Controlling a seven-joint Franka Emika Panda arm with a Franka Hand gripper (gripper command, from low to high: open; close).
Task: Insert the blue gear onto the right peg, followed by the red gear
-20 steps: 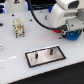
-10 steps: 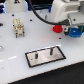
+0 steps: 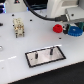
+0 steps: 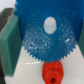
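Note:
The blue gear [image 3: 75, 31] is held up off the table at the exterior view's right, between my fingertips. In the wrist view the blue gear [image 4: 47, 36] fills most of the picture, face on, with its pale centre hole showing. The red gear [image 3: 58, 28] sits on the white table just beside it, toward the exterior view's left, and shows small in the wrist view [image 4: 52, 73]. The black-edged silver base plate [image 3: 36, 59] with two upright pegs [image 3: 50, 51] lies nearer the front. My fingertips show on both sides of the blue gear in the wrist view, gripping it.
A beige block-like fixture [image 3: 18, 27] stands at the exterior view's left. A teal-green fingertip [image 4: 8, 39] shows beside the blue gear in the wrist view. Dark cables [image 3: 37, 11] hang at the back.
My gripper has moved mainly upward in the exterior view, carrying the blue gear. The red gear and the base plate have not moved.

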